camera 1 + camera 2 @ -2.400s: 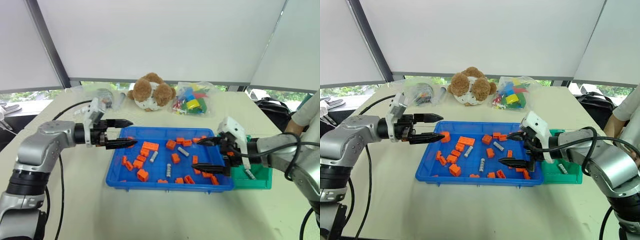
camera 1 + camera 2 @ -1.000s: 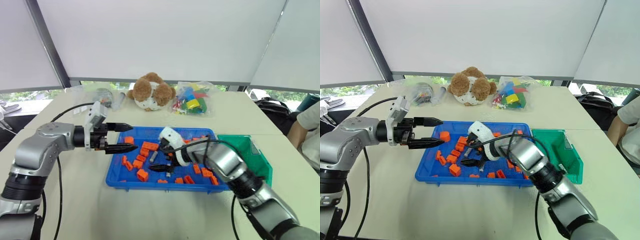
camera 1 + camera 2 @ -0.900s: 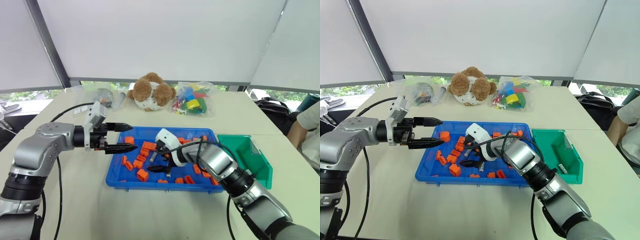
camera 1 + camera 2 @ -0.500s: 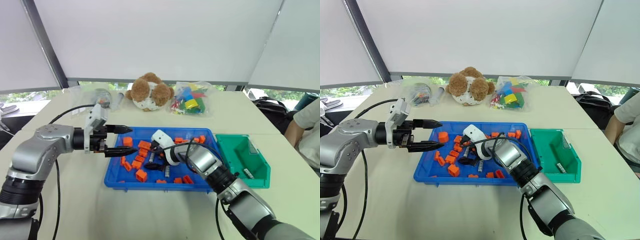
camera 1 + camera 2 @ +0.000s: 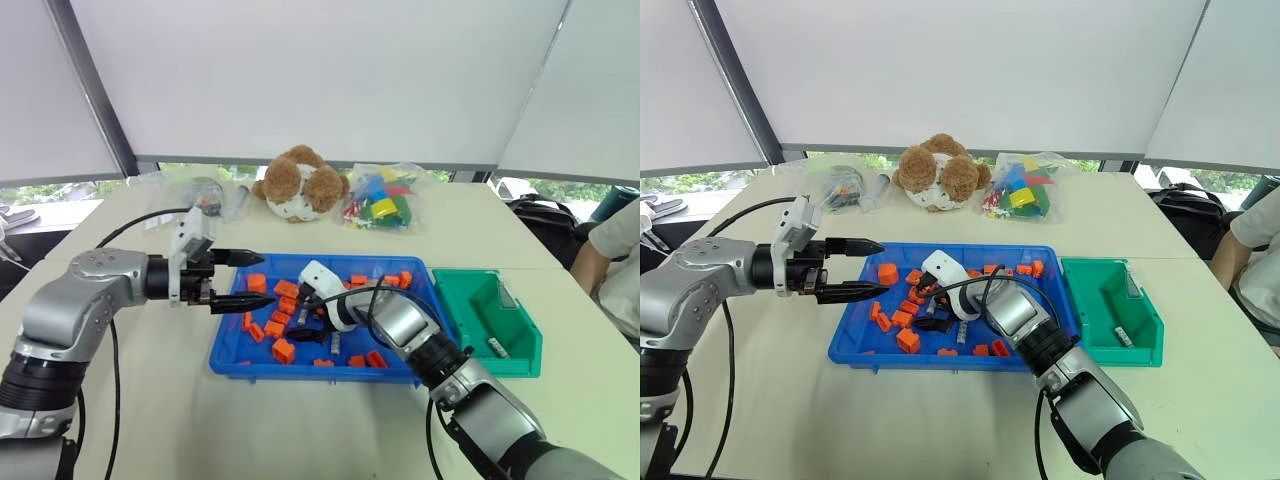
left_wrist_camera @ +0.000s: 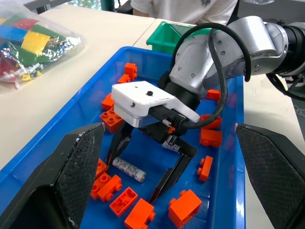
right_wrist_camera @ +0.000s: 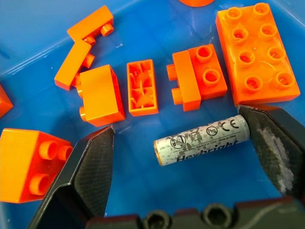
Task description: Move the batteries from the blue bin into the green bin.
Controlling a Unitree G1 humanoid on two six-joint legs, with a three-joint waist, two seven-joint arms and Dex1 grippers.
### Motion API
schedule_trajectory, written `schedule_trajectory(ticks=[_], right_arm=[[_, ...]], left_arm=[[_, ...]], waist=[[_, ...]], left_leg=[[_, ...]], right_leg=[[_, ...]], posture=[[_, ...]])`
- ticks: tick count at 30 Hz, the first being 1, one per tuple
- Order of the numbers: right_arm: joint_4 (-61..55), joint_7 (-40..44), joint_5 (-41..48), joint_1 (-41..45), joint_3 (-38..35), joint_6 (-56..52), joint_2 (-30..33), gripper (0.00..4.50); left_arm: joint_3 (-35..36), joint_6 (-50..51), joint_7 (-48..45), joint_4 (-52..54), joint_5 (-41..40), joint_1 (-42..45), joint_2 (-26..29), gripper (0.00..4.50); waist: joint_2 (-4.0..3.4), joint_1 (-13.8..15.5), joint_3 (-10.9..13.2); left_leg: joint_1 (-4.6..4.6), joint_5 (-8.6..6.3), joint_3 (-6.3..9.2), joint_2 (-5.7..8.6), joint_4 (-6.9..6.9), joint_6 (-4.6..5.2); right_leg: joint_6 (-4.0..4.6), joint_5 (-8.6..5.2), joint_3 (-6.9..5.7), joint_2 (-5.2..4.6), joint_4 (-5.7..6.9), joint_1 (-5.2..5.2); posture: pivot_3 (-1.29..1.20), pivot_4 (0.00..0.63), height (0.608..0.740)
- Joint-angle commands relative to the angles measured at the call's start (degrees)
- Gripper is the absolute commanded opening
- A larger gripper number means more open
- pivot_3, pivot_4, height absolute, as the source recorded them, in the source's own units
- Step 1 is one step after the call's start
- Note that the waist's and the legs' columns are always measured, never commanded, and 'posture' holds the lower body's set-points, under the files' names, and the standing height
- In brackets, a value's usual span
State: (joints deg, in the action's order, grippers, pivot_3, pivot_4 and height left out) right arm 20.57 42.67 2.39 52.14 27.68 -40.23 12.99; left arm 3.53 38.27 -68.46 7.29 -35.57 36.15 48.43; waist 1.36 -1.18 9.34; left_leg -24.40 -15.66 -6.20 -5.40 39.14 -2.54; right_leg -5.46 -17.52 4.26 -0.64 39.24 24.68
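This looks like a robotics lab or test room set up in an office-like space. A large pale table [image 5: 150, 400] stands before a wide window with white roller blinds [image 5: 330, 80] drawn nearly to the sill and dark frame posts, greenery showing in the gap beneath. On the table lie staged practice props: a brown plush toy [image 5: 300, 183], a clear bag of coloured bricks [image 5: 382, 207] and sorting bins, while a person [image 5: 612, 262] sits at the far right edge beside a dark bag [image 5: 540, 214].
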Motion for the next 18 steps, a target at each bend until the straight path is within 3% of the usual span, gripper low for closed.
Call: schedule_trajectory(ticks=[1,3,9,14,18], right_arm=[[1.5,0.0,-1.6,-0.9,-0.2,0.2,-0.1,3.05],[1.5,0.1,-1.8,-1.0,-0.3,0.3,-0.1,2.18],[-1.3,0.1,-1.6,-0.9,-2.1,-1.4,0.8,2.21],[-14.9,-1.1,2.0,-0.8,-12.4,-10.3,6.2,2.21],[-27.5,-2.6,5.3,-2.2,-23.2,-19.8,14.1,2.21]], left_arm=[[1.1,-0.7,0.1,0.9,-0.1,1.3,0.6,4.50],[1.1,-0.8,0.2,0.8,0.0,1.4,0.6,4.50],[0.9,-0.9,0.4,0.8,0.2,1.6,0.4,4.50],[0.8,-0.9,0.6,0.7,0.2,1.8,0.2,4.50],[0.9,-1.0,0.8,0.6,0.1,1.8,0.0,4.50]], waist=[[0.00,0.0,0.0],[0.00,0.0,0.0],[0.00,0.0,0.0],[-0.01,0.5,0.0],[-0.01,0.5,0.0]], left_leg=[[0.00,0.00,0.00,0.00,0.00,0.00],[0.00,0.00,0.00,0.00,0.00,0.00],[0.00,0.00,0.00,0.00,0.00,0.00],[-0.05,0.01,0.00,0.01,0.01,-0.02],[-0.05,-0.01,0.01,0.01,0.00,0.01]], right_leg=[[0.00,0.00,0.00,0.00,0.00,0.00],[0.00,0.00,0.00,0.00,0.00,0.00],[0.00,0.00,0.00,0.00,0.00,-0.01],[0.00,0.00,0.00,-0.03,-0.02,0.00],[0.00,0.00,-0.01,-0.03,-0.03,0.01]], posture=[[0.00,0.150,0.733],[0.00,0.150,0.733],[0.00,0.150,0.733],[0.00,0.150,0.733],[0.00,0.150,0.733]])
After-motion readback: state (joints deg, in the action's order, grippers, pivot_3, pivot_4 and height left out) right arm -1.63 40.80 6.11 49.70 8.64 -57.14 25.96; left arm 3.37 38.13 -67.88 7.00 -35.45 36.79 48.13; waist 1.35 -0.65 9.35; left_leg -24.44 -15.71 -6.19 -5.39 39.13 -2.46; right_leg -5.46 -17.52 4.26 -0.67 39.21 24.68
